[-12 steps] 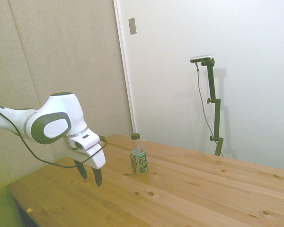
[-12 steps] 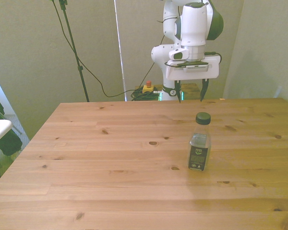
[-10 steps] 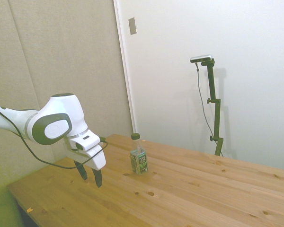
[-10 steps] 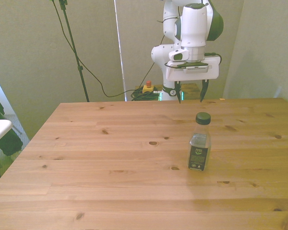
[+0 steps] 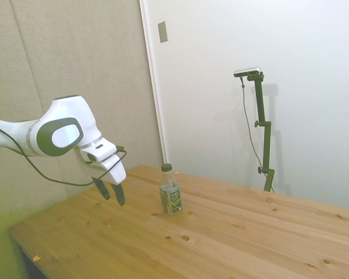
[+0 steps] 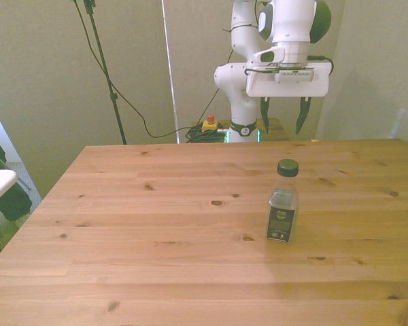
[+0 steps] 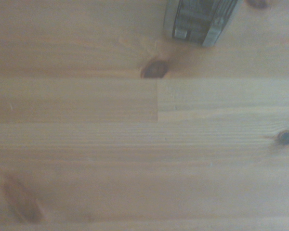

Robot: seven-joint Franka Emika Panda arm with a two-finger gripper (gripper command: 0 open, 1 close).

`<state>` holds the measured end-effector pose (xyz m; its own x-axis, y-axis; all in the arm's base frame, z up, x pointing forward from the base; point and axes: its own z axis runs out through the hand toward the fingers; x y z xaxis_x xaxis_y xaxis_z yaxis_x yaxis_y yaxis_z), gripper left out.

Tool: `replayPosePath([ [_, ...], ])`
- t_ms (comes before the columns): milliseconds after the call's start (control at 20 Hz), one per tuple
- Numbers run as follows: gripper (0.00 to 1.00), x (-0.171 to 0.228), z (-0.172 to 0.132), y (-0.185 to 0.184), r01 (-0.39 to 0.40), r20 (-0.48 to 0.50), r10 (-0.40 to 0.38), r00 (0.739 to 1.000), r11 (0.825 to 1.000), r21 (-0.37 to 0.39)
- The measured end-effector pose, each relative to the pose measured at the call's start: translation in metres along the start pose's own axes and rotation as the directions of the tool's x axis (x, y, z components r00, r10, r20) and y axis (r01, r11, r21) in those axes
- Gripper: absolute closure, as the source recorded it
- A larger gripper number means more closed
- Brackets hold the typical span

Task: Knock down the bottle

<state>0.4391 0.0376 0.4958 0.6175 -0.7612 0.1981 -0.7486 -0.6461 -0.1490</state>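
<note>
The bottle (image 5: 170,193) stands upright on the wooden table (image 5: 232,232); it is small, clear, with a green label. In the front view the bottle (image 6: 283,204) shows a dark-looking cap, right of the table's middle. My gripper (image 5: 111,190) hangs open above the table, to the left of the bottle in the side view and apart from it. In the front view the gripper (image 6: 284,117) is behind and above the bottle, its two dark fingers spread with nothing between them. The bottle's base (image 7: 201,21) shows blurred in the wrist view.
A red and yellow button box (image 6: 209,123) and cables lie on a wooden stand behind the table. A tall light stand (image 6: 103,68) rises at the front view's left. Dark cloth (image 6: 3,183) hangs past the table's edge at the front view's left.
The gripper has risen and shifted toward the front view's right, tilting its fingers toward the bottle. The bottle has not moved.
</note>
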Motion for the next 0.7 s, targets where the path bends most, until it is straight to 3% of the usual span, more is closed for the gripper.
replayPosePath([
  [700, 1.0, 0.111, 0.026, -0.078, -0.147, -0.087, 0.145, 0.986, 0.989, -0.007],
])
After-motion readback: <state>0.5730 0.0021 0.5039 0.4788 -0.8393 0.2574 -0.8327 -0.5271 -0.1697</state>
